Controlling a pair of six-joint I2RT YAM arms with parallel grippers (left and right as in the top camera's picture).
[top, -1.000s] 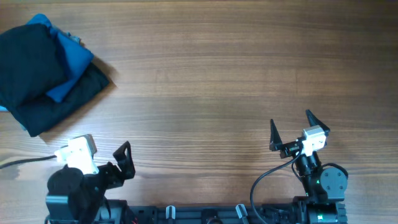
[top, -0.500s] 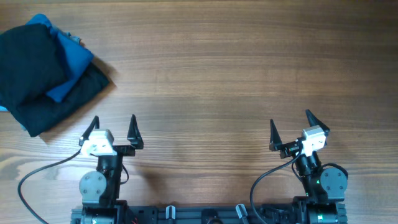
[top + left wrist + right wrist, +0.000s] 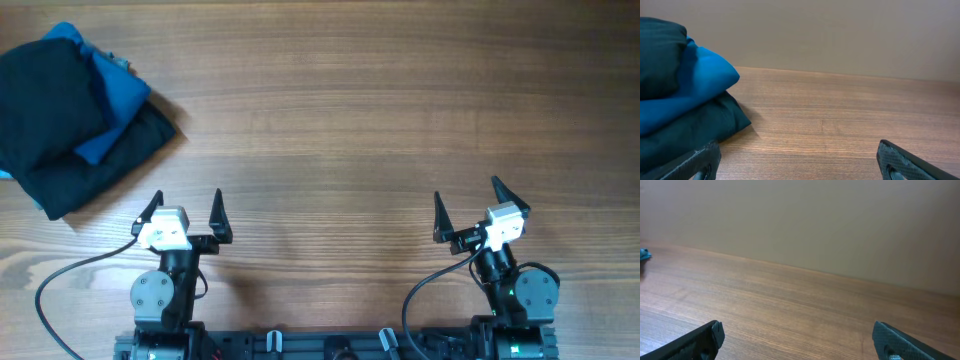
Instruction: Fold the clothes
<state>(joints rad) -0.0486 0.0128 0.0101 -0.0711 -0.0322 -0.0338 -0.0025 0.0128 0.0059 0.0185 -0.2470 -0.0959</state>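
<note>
— Where are the clothes?
— On the table (image 3: 380, 120) there is only a stack (image 3: 100, 160) in the far left corner. I take the clothes (image 3: 45, 90) to be the black bundle on top, over a blue one (image 3: 118, 95). No logo shows, so I'm unsure.
— Your end effectors?
— Left end effector (image 3: 186, 198) and right end effector (image 3: 467, 192) are both spread wide and empty, well apart from the stack.
— The risk?
— A deep pinch could snag the blue one and topple the stack.

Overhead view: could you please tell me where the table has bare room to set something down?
The table is bare wood from the folded black-and-blue pile at the far left across to the right edge, including the strip between the open left gripper and open right gripper. Only that far-left corner is crowded.
</note>
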